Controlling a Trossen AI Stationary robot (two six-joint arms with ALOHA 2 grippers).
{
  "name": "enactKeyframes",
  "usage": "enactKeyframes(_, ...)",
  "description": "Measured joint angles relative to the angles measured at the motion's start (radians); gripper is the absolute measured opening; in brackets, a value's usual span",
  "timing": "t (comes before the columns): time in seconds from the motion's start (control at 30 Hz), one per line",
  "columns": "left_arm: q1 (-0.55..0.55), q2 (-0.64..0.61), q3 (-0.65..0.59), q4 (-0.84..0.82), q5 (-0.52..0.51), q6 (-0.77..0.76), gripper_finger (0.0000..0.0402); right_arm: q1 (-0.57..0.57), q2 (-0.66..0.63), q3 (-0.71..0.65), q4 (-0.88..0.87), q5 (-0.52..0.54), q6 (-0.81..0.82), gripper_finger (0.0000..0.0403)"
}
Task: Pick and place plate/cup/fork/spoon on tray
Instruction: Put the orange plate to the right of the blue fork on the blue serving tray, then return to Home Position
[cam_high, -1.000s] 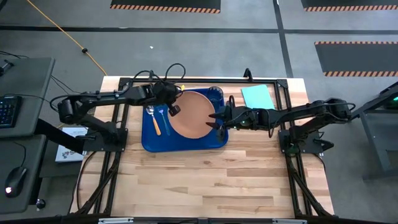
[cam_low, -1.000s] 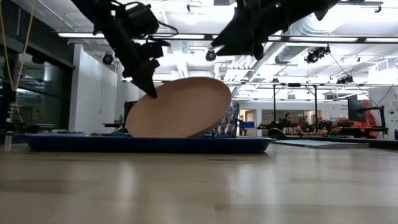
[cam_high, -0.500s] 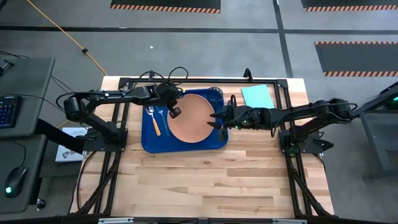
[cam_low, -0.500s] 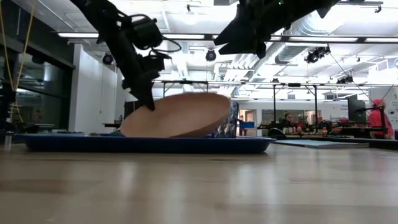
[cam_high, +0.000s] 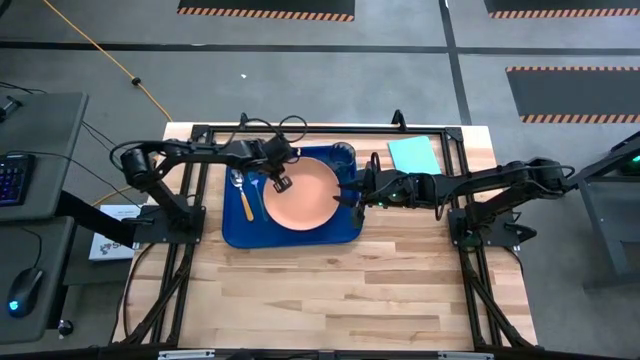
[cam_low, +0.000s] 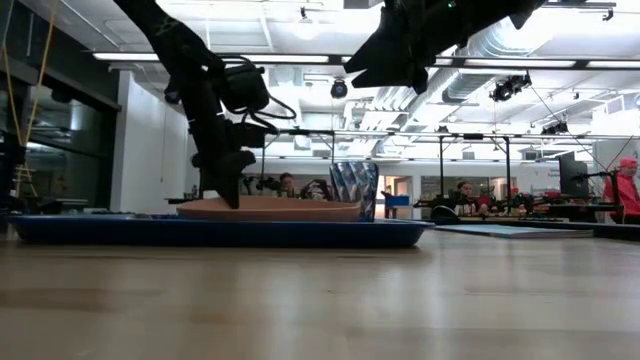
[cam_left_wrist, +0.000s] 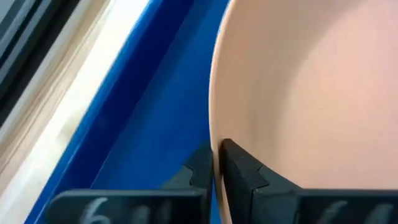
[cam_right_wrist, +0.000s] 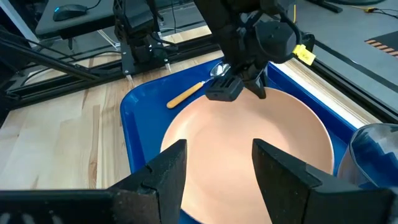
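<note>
The plate lies flat in the tray, near the worktop's far edge. The left end effector pinches its left rim, fingers pressed close. The right end effector hovers spread over the opposite rim, so release falls to the left arm.

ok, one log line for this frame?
plate: flat in tray | left claw: pinching plate rim | right claw: open, hovering over plate's other side | cup: in tray
</note>
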Motion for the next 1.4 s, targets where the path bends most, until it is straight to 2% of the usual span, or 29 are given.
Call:
enactKeyframes(0.3, 0.017, 0.001, -0.002, -0.012, -0.028, 0.002, 0.0051, 0.0, 0.0, 0.0, -0.001, 0.0, 0.006, 0.0174)
enactKeyframes(0.43, 0.017, 0.001, -0.002, -0.003, -0.084, 0.029, 0.0072, 0.0, 0.0, 0.0, -0.003, 0.0, 0.008, 0.0174)
enactKeyframes(0.53, 0.017, 0.001, -0.002, 0.009, -0.114, 0.029, 0.0095, 0.0, 0.0, 0.0, -0.006, 0.0, 0.008, 0.0174)
enactKeyframes(0.8, 0.01, -0.012, -0.002, 0.012, -0.109, 0.042, 0.0172, 0.0, 0.0, 0.0, -0.007, 0.0, 0.008, 0.0174)
enactKeyframes(1.03, 0.011, -0.166, -0.001, -0.064, -0.088, 0.028, 0.0189, 0.0, 0.0, 0.0, -0.018, 0.0, 0.008, 0.0174)
enactKeyframes(1.13, 0.01, -0.259, -0.002, -0.09, -0.023, -0.036, 0.0185, 0.0, 0.0, 0.0, -0.018, 0.0, 0.008, 0.0174)
enactKeyframes(1.23, 0.005, -0.368, -0.044, -0.02, 0.093, -0.081, 0.0177, 0.0, 0.0, 0.0, -0.02, 0.0, 0.008, 0.0174)
enactKeyframes(1.4, -0.054, -0.579, -0.225, 0.269, 0.2, -0.157, 0.0162, 0.0, 0.0, 0.0, -0.023, 0.0, 0.005, 0.0174)
